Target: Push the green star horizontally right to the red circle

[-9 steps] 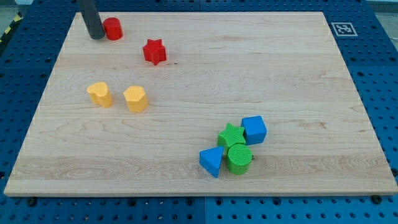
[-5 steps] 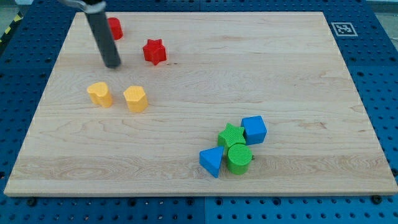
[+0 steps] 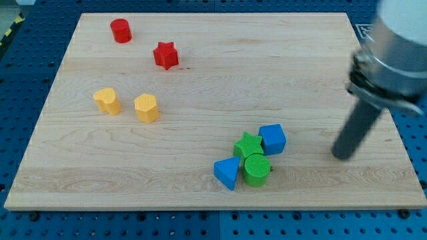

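Observation:
The green star (image 3: pixel 247 144) lies at the lower middle of the board, touching the blue cube (image 3: pixel 272 139) on its right, the green cylinder (image 3: pixel 257 169) below it and close to the blue triangle (image 3: pixel 227 173) at its lower left. The red circle, a short red cylinder (image 3: pixel 121 31), stands at the view's top left. My tip (image 3: pixel 342 155) rests on the board at the view's right, well to the right of the blue cube and touching no block.
A red star (image 3: pixel 165 55) lies right of the red cylinder. A yellow heart (image 3: pixel 107 101) and a yellow hexagonal block (image 3: pixel 146 107) stand at the left middle. A marker tag (image 3: pixel 363 29) sits at the board's top right corner.
My rod has swept from the top left, beside the red cylinder, across the board to the right side. No block has moved.

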### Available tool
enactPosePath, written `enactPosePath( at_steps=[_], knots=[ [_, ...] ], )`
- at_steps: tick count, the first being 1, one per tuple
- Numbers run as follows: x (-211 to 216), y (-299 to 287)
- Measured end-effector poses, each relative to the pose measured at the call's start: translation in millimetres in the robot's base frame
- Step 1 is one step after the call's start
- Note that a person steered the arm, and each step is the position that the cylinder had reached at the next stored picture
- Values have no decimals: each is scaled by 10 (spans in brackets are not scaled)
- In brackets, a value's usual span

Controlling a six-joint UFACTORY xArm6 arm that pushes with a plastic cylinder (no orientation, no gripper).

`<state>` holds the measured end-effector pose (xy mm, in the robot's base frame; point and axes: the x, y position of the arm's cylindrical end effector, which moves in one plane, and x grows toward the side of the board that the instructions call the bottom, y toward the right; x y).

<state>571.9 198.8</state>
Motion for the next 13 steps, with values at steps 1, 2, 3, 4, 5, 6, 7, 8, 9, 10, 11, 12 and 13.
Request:
enactPosePath(
  at_steps=[1,2,3,4,5,6,7,8,9,10,11,12,13],
  knots=[
    [453,-216],
    [462,-818],
    [462,-1536],
    [278,-1837],
    [10,-1482],
    [-8,-1246],
    [55,-1237],
    [-374,-1229],
    [-661,-1209],
    [-383,-1298],
    [-150,-1552],
    [-446,-1796],
    [-1056,-1797]
  ],
)
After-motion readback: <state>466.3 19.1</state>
